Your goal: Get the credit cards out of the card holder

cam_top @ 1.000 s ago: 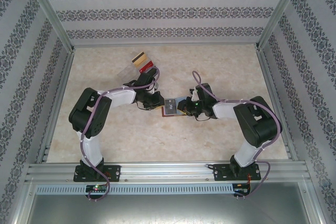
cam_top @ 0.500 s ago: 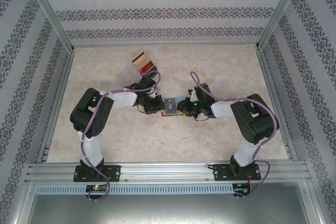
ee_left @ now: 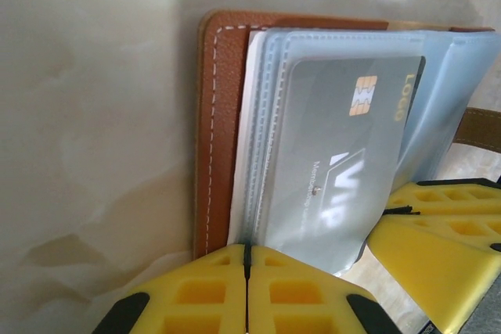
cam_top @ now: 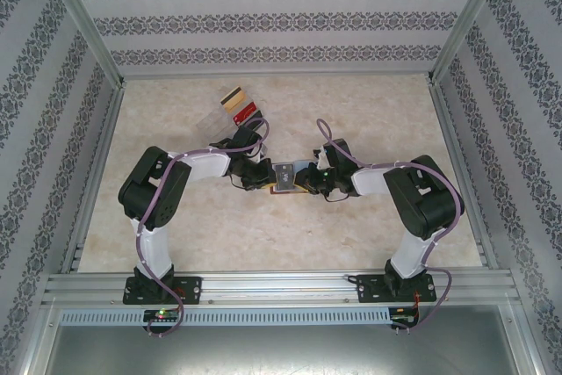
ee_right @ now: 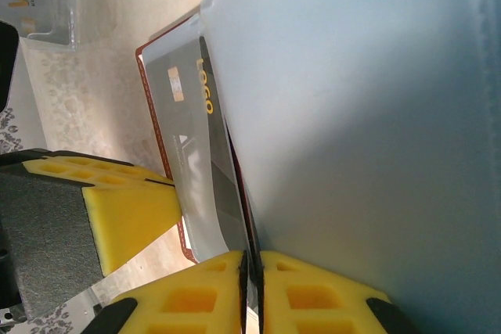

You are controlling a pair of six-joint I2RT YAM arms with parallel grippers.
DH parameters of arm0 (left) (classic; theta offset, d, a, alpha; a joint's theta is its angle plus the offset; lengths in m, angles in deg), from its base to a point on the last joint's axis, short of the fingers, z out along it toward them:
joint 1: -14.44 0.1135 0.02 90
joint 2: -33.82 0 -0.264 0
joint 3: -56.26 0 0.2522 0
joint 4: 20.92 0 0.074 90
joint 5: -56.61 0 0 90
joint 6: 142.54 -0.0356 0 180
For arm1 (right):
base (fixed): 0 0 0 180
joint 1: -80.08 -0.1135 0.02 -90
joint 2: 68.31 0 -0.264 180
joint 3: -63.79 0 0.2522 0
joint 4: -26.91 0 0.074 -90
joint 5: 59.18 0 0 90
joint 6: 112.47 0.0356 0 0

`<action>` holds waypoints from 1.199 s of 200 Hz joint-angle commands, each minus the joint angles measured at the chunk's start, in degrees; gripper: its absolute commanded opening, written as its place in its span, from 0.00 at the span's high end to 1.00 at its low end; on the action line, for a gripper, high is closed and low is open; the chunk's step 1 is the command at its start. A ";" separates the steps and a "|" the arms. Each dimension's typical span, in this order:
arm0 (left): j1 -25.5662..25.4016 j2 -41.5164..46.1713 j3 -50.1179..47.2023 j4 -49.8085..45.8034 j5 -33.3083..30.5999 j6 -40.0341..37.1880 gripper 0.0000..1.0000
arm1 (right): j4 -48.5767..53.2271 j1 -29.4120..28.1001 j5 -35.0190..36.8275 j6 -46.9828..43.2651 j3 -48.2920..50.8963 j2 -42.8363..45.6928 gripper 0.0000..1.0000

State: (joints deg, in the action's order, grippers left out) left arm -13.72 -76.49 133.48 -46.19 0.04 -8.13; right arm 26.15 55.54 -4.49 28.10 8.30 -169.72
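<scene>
At the near edge of the pale marble-patterned table (cam_top: pixel 219 234), the two arms are rising from their bases and bending inward toward each other. In the middle of the table they are meeting over the open brown leather card holder (ee_left: pixel 215 115), which is lying flat with its stitched cover to the left. The left gripper (ee_left: pixel 246 291) is pressing its yellow fingers fully together on the near edge of the clear plastic sleeve pages (ee_right: pixel 360 115). The right gripper (ee_right: pixel 254 291) is reaching part open around a thin edge from the right. I cannot tell whether the card itself is between those fingers. A grey chip card marked VIP (ee_left: pixel 337 170) is sitting inside the top sleeve, not yet out. Farther off, at the far left, a few loose cards (cam_top: pixel 235 103) are lying well apart from the holder. The risk, as I judge it, is that a pull is going to drag the sleeve rather than the card, straining the stitching or sliding the whole holder. With the fingertips working so near one another, they could also knock together or bend the card.
</scene>
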 commanded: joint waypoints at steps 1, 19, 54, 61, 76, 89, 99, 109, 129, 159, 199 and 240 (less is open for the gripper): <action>-0.67 -2.57 0.73 -3.17 -2.36 -0.54 0.93 | 0.42 -1.14 -1.66 -2.65 -1.74 -1.08 0.85; -0.69 -2.90 0.79 -3.41 -2.34 -0.58 0.93 | 1.84 -1.56 -1.78 -4.03 -2.62 -1.25 0.85; -0.67 -3.18 0.92 -3.76 -2.63 -0.55 0.93 | 5.87 -2.34 0.63 -6.47 -4.17 -1.82 0.82; -0.67 -3.20 0.80 -3.79 -2.91 -0.69 0.93 | 7.31 -2.51 1.70 -7.11 -4.61 -2.06 0.81; -0.70 -3.33 0.79 -4.07 -3.19 -0.74 0.93 | 9.59 -2.62 3.75 -7.78 -5.06 -2.60 0.80; -0.68 -3.31 0.79 -4.25 -3.39 -0.82 0.93 | 9.66 -2.54 3.92 -7.76 -5.03 -2.99 0.81; -0.67 -3.33 0.79 -4.30 -3.39 -0.86 0.93 | 8.95 -2.54 3.27 -7.44 -4.78 -3.13 0.82; -0.67 -3.37 0.86 -4.26 -3.45 -0.83 0.93 | 7.60 -2.62 2.14 -7.17 -4.50 -2.94 0.83; -0.73 -3.52 0.79 -4.14 -3.29 -0.89 0.93 | 6.06 -2.71 0.91 -7.32 -4.32 -1.77 0.84; -0.62 -3.64 0.79 -4.40 -3.90 -0.89 0.93 | 9.22 -2.80 4.19 -9.28 -4.62 0.65 0.80; -0.40 -3.50 0.61 -5.52 -5.61 -1.12 0.93 | 14.48 -2.40 10.42 -10.05 -4.44 0.60 0.73; -0.31 -3.79 0.96 -5.31 -4.94 -1.24 0.93 | 11.17 -2.97 5.84 -9.63 -4.75 -0.63 0.78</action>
State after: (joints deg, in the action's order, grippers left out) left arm -13.70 -77.10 134.68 -47.39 -1.01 -8.37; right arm 35.98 53.29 1.52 19.44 3.51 -169.17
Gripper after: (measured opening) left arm 0.071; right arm 0.246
